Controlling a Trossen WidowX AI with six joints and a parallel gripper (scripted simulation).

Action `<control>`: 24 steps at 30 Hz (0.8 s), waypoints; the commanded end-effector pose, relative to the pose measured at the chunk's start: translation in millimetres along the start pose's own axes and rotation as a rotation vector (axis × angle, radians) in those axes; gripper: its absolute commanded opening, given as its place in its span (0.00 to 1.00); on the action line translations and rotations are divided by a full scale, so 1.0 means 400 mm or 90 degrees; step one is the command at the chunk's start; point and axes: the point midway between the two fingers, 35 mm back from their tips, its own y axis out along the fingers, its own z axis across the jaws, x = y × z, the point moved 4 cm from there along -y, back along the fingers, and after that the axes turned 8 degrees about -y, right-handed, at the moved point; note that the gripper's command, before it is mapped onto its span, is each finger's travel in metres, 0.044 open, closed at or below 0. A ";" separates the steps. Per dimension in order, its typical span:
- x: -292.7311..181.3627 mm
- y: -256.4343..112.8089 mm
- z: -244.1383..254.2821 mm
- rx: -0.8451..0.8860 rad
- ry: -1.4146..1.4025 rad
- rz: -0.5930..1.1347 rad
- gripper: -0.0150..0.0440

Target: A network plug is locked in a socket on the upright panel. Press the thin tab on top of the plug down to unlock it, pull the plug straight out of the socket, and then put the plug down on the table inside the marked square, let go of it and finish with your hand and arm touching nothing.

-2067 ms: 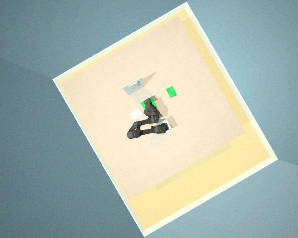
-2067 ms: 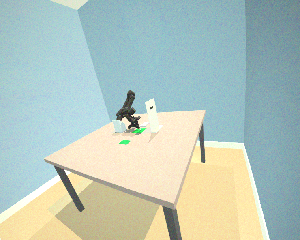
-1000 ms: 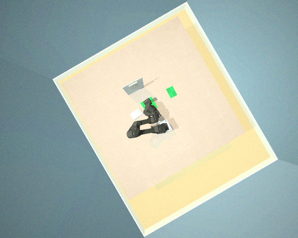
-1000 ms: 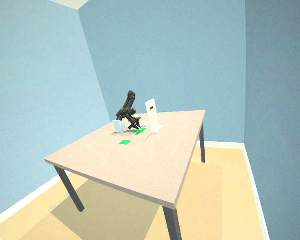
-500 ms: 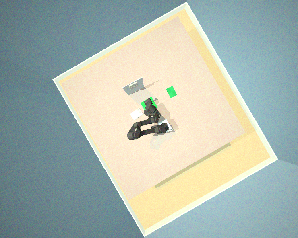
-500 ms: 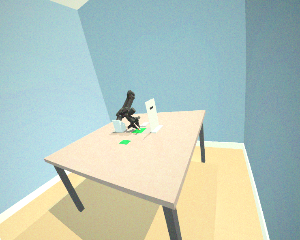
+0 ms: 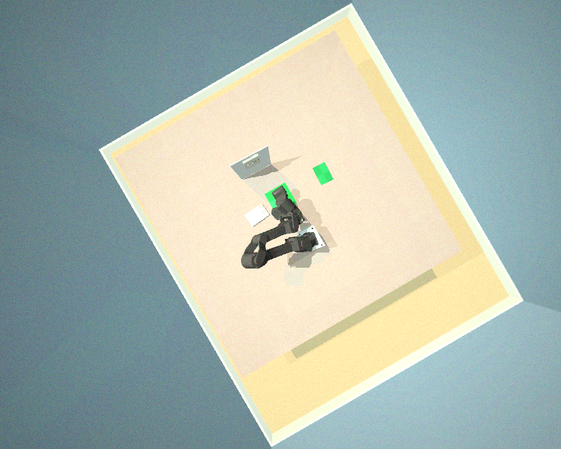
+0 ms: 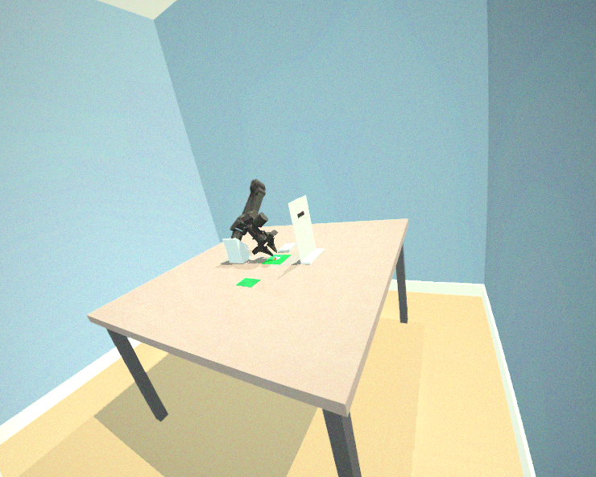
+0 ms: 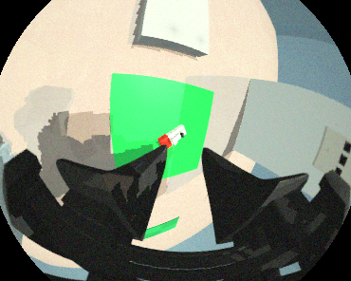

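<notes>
The network plug (image 9: 176, 135) (image 8: 275, 259), white with a red end, lies slantwise on the larger green square (image 9: 140, 104) (image 8: 284, 255) (image 7: 272, 196). My gripper (image 9: 185, 150) (image 8: 274, 253) is partly open, with nothing between its fingers. Its tips are low, close to the plug. In the wrist view the left fingertip is right beside the plug's red end; I cannot tell if they touch. The arm hides the plug and part of the square in the top view. The upright panel (image 7: 264, 157) (image 8: 303, 230) (image 9: 278, 109) carries a socket block (image 9: 324, 152) with dark openings.
A flat white box (image 7: 256, 215) (image 8: 286, 247) (image 9: 175, 21) lies beside the larger square. A smaller green patch (image 7: 323, 173) (image 8: 248, 282) (image 9: 163, 228) lies farther off. The panel stands on the other side of the larger square from the arm's pale base block (image 8: 233, 251).
</notes>
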 end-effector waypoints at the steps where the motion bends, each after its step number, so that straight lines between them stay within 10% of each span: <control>1: 0.002 -0.009 -0.002 -0.003 -0.006 -0.002 0.52; 24: -0.007 -0.038 -0.008 0.001 -0.005 0.001 0.52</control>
